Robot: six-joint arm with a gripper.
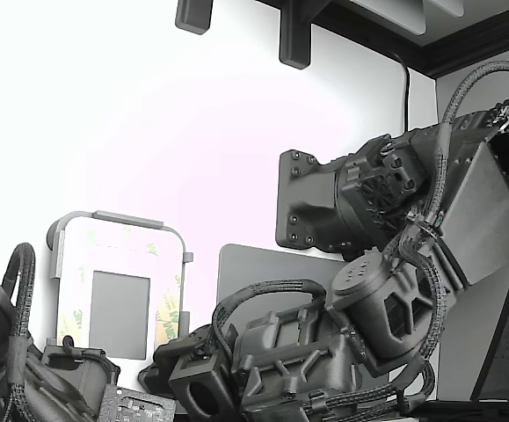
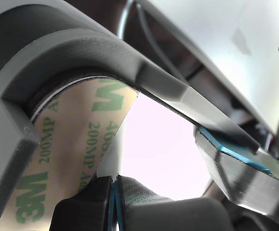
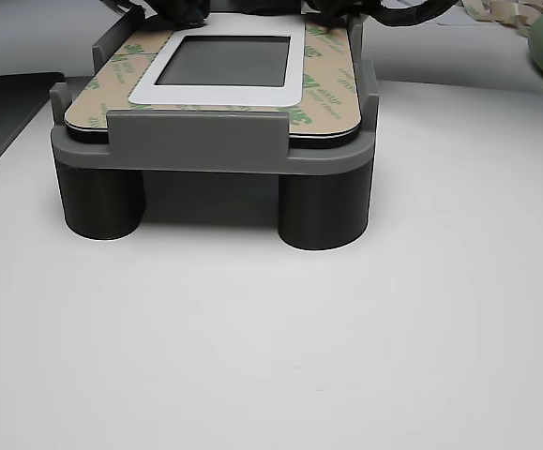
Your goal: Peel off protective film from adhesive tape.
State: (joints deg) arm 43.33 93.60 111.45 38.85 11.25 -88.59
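Yellowish liner printed with green 3M logos, the protective film (image 3: pixel 332 89), covers the adhesive tape (image 3: pixel 102 94) on every side of the white plate (image 3: pixel 217 96) that the other view shows, so by my reading the peel has barely begun, if at all. The plate sits in the grey plastic frame (image 3: pixel 196 141), which stands on two dark round legs on the white table (image 3: pixel 271 337). The grey rectangle (image 3: pixel 226 61) fills the plate's middle.

In the wrist view the gripper (image 2: pixel 114 185) has its two dark fingertips pressed together on a pale, lifted corner of the film just inside the frame's rounded corner; the jaws look closed on that edge with no gap between them. The rest of the liner there lies flat against the tape. Almost all of the work is left: pulling the pinched corner back and drawing the strip away along the frame.

Much is hard to read. The exterior view is washed out by glare and largely blocked by the dark arm, so the fingertips are not visible there. In the other view the far edge of the frame is crowded by dark parts I cannot identify. A pale curled strip shows at that view's upper right beyond the frame, cut off; what it is I cannot tell.
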